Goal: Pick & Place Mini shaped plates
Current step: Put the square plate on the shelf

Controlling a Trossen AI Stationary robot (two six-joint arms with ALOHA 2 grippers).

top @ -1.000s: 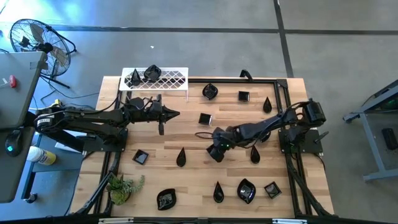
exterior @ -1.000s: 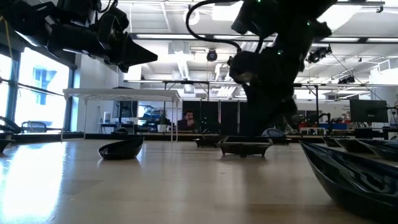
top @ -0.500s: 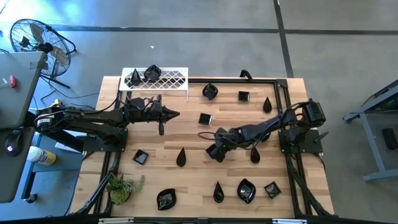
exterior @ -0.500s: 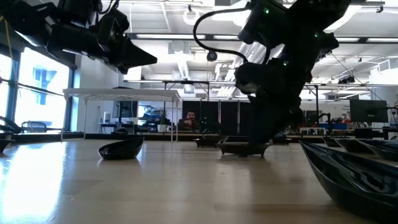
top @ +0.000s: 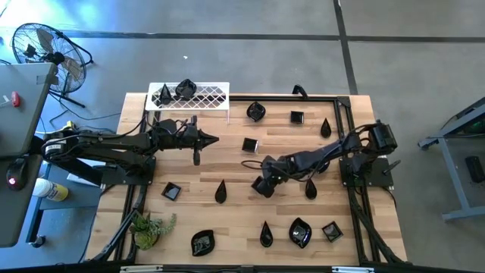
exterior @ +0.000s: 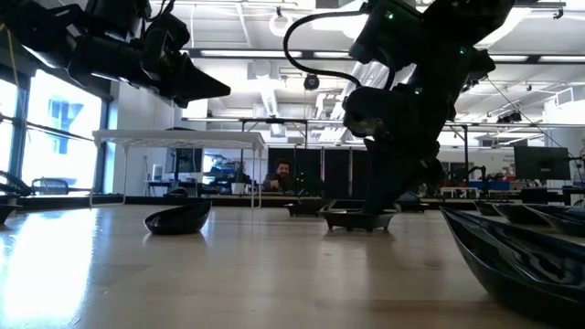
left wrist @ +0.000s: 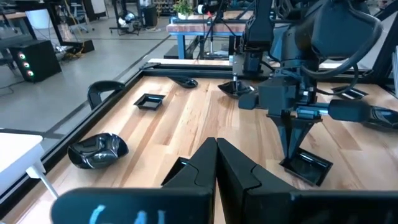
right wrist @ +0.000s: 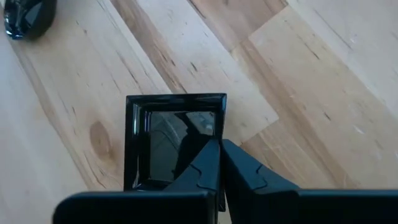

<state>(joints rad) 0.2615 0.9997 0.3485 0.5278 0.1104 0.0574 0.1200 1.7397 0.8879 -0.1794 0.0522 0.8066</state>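
Right pincer (right wrist: 219, 146) pinches the square plate's (right wrist: 149, 134) rim mid-table.

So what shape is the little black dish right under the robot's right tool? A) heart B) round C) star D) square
D. The right wrist view shows the right tool shut over the near rim of a square black dish with four straight sides, lying on the wooden table.
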